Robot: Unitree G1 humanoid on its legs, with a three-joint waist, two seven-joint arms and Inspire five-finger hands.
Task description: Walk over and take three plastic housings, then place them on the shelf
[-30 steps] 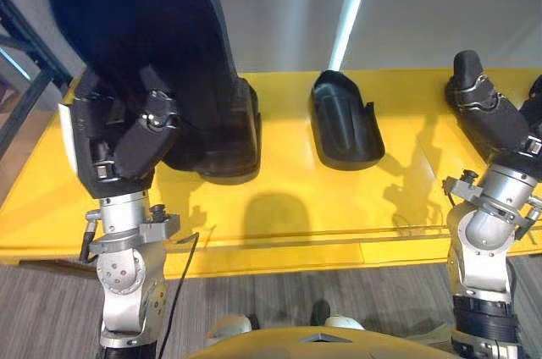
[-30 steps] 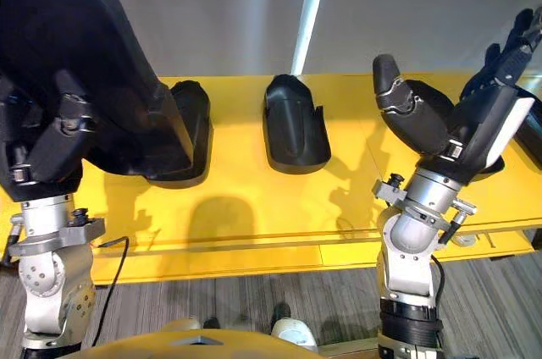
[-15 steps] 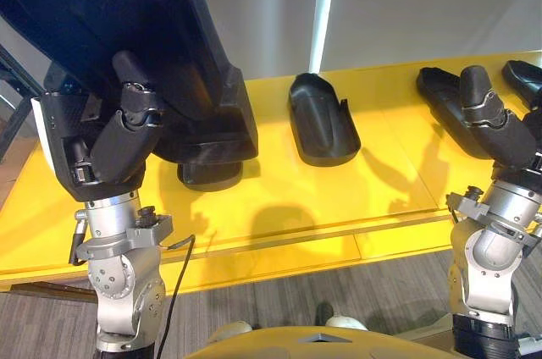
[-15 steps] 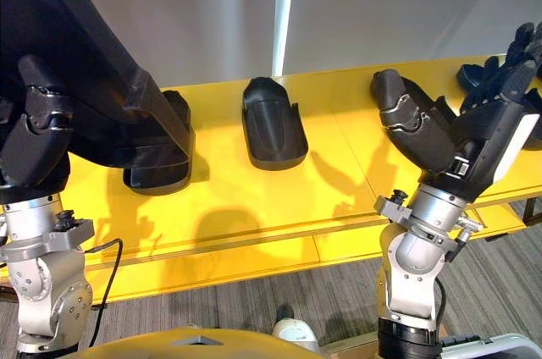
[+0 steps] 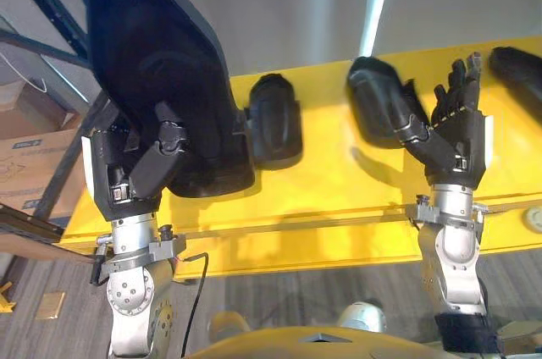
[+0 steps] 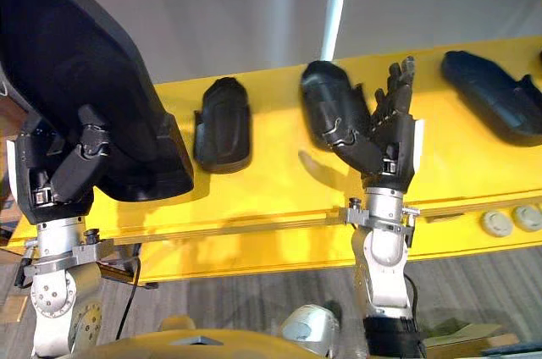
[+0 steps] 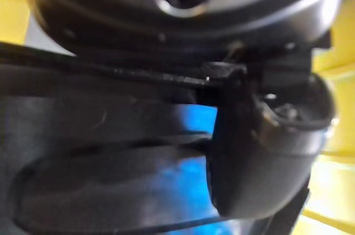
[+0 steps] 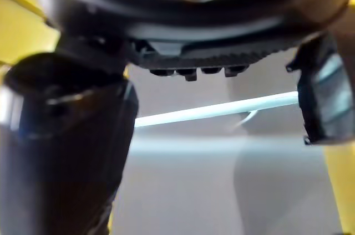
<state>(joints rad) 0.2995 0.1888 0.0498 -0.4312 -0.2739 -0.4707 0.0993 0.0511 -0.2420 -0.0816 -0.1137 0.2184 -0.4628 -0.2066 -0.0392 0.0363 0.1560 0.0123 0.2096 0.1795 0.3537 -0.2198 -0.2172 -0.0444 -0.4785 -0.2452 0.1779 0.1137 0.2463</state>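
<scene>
I read the big black plastic housing (image 5: 157, 63) at upper left, with the left hand (image 5: 135, 174) curled round its lower end. Right hand (image 5: 456, 135), right of centre, has straight fingers and holds nothing. Behind them, the long yellow shelf (image 5: 330, 194) carries three smaller black housings (image 5: 275, 120).

We had a cardboard box (image 5: 30, 168) sitting far left, a white pole (image 5: 375, 3) at the back, pale round discs (image 6: 495, 223) near right, and grey wood-look flooring below.
</scene>
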